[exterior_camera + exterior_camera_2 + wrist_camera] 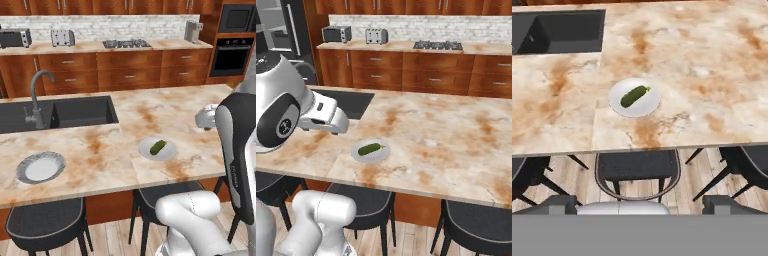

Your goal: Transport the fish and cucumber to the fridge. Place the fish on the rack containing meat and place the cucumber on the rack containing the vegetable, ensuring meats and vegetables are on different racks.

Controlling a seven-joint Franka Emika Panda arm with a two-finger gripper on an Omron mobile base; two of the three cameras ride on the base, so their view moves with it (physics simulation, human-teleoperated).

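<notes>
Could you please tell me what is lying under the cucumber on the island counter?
The cucumber lies on a small white plate, which rests flat on the marble counter. The patch of plate directly beneath the cucumber is covered.

Marble island counter (100, 150), two plates (41, 167) (157, 148) (one bare), sink (60, 114)

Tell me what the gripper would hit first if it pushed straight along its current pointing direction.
Probably the cucumber on its small plate, near the hand view's centre; the open gripper has nothing between. Depth is unclear, so it might meet the counter just beside.
</notes>
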